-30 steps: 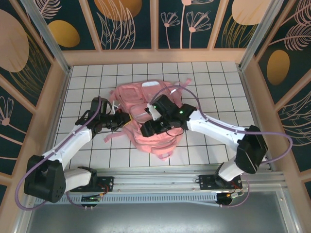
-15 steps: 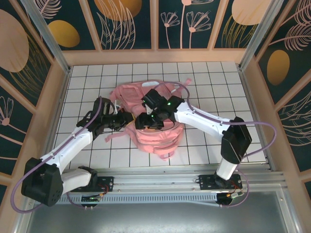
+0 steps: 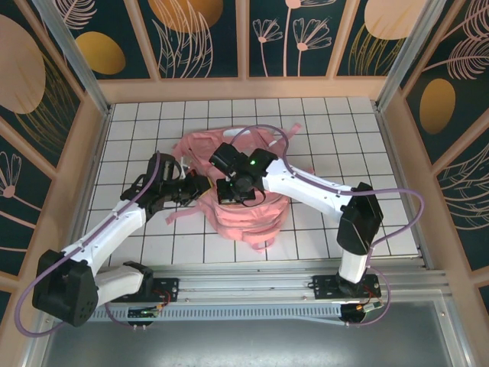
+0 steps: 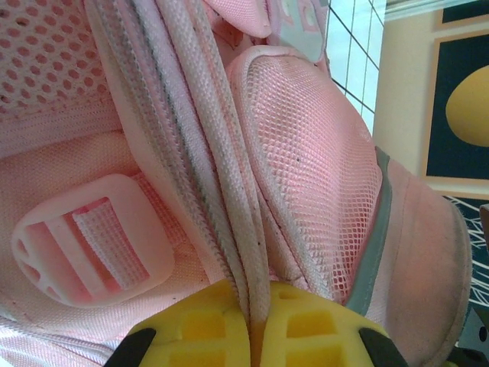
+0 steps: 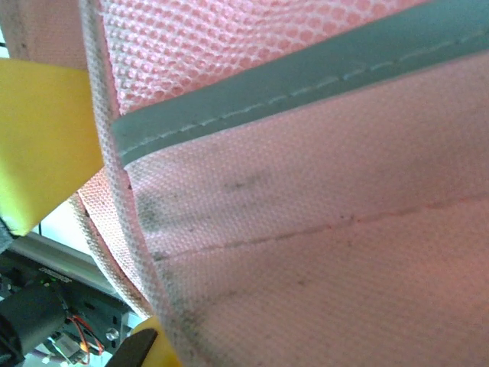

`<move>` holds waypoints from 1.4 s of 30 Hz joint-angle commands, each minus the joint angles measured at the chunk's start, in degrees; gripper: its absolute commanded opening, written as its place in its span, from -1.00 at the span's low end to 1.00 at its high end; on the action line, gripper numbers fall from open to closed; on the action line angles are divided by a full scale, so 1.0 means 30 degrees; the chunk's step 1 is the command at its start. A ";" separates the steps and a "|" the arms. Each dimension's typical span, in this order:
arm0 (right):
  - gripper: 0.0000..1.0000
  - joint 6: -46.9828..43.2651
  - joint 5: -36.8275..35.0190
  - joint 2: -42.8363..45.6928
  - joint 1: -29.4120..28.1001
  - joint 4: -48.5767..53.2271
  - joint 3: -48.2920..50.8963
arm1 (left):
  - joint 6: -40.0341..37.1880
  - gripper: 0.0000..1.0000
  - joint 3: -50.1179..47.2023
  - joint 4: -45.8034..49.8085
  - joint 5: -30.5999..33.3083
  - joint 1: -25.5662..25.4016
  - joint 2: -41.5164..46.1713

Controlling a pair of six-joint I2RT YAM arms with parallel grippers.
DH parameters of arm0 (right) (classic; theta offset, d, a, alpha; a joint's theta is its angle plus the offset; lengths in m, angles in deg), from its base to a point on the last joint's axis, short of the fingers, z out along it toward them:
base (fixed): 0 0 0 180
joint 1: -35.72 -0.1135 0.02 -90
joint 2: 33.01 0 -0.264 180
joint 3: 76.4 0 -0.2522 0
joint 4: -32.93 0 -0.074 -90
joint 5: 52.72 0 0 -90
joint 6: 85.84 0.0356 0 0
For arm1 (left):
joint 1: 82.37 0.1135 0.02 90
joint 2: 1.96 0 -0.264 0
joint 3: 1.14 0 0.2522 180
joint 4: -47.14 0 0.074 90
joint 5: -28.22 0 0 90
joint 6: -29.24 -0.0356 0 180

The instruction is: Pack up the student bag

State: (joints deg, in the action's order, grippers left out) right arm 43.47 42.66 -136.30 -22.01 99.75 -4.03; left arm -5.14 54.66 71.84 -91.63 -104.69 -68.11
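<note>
Arms bend in toward the middle of the desk (image 3: 344,130), where the student bag (image 3: 248,223) lies. Left end effector (image 4: 256,313) pinches the bag's corded edge. Right end effector (image 3: 231,191) squeezes its cloth.

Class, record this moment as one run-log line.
task: pack student bag | left gripper: shut on bag seam | right gripper: shut on bag fabric

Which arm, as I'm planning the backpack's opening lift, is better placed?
Right, probably: the right gripper is shut on fabric by the grey strip over the middle of the pink backpack, while the left gripper pinches a seam at its left side.
</note>
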 commanded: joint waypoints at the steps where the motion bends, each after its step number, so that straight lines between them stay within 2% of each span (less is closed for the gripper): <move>1: -1.00 -0.0600 -0.1501 0.0128 -0.0091 -0.0145 -0.0401 | -0.0779 -1.00 0.2094 -0.0132 -0.1258 -0.0475 0.1183; 7: -1.00 -0.2482 -0.1327 0.3034 0.0862 0.0716 0.3074 | -0.2084 -1.00 0.1537 0.2153 0.0918 0.0376 0.1932; 14: -1.00 -0.4250 0.0167 0.5869 0.3057 0.1189 0.5617 | -0.2793 -1.00 0.1267 0.2545 0.1278 0.1554 0.1778; 18: -1.00 -0.4564 0.2021 0.6316 0.2968 0.1347 0.6123 | -0.3019 -1.00 0.1873 0.2786 0.1462 0.1622 0.1296; 21: -1.00 -0.5167 0.0295 0.6764 0.3137 0.2262 0.6845 | -0.3531 -1.00 0.2094 0.3372 0.1597 0.1975 0.1132; 24: -1.00 -0.7402 -0.1451 0.7256 0.4652 0.2082 0.7697 | -0.4304 -1.00 0.1758 0.4161 0.1654 0.2924 0.1365; 26: -1.00 -0.9138 -0.2479 0.7822 0.6363 0.0735 0.9017 | -0.5094 -1.00 0.1664 0.4861 0.2146 0.3164 0.1375; 28: -1.00 -1.0756 -0.1751 0.8343 0.8034 -0.1327 0.9919 | -0.5459 -1.00 0.1374 0.5162 0.2501 0.3318 0.1336; 29: -1.00 -1.1348 -0.2005 0.8426 0.8236 -0.2087 1.0045 | -0.5543 -1.00 0.1094 0.5172 0.2612 0.3476 0.1380; 35: -1.00 -1.2866 -0.2498 0.5536 0.9192 -0.3828 0.7968 | -0.6372 -1.00 0.0576 0.5884 0.3621 0.4517 0.1328; 39: -1.00 -1.6063 -0.5951 0.3900 0.9466 -0.6214 0.7960 | -0.6835 -1.00 0.0542 0.6199 0.4146 0.5071 0.1103; 42: -1.00 -1.7635 -0.6541 0.3774 1.0983 -0.6795 0.7960 | -0.7518 -1.00 0.0957 0.6862 0.5007 0.5351 0.0946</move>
State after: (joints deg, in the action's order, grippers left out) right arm -3.20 43.12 -125.24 1.99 79.64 20.69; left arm -22.83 56.61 86.93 -89.66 -92.76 -65.60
